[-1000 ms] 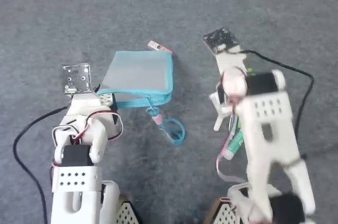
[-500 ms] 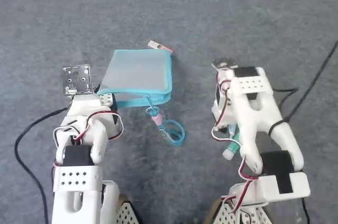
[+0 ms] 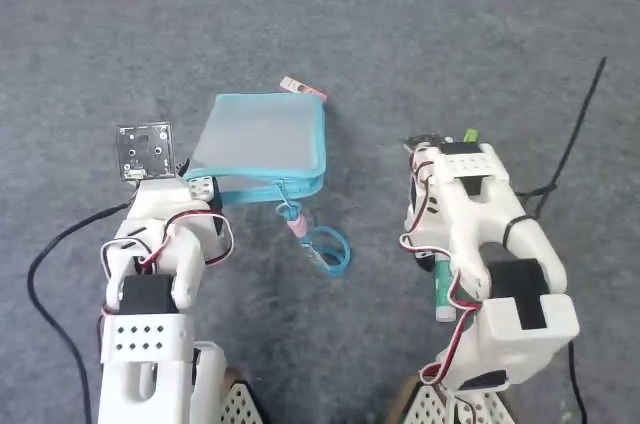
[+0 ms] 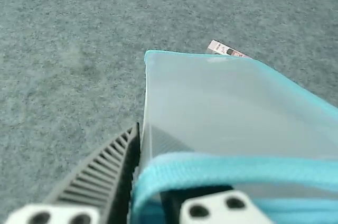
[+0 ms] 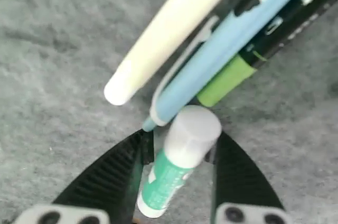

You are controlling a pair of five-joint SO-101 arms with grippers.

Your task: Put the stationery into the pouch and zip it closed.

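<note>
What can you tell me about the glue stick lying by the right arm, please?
The glue stick is a short plastic cylinder with a green and white printed body and a rounded white cap, which is on. It lies flat on the grey carpet-like table cover, between the dark fingers of the open right tool, with small gaps along its body. Its cap end lies against the tip of a light blue pen.

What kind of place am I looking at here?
Most likely a robotics test bench: a left arm and right arm side by side, a grey felt-like mat, and a pouch and pens as practice items.
</note>
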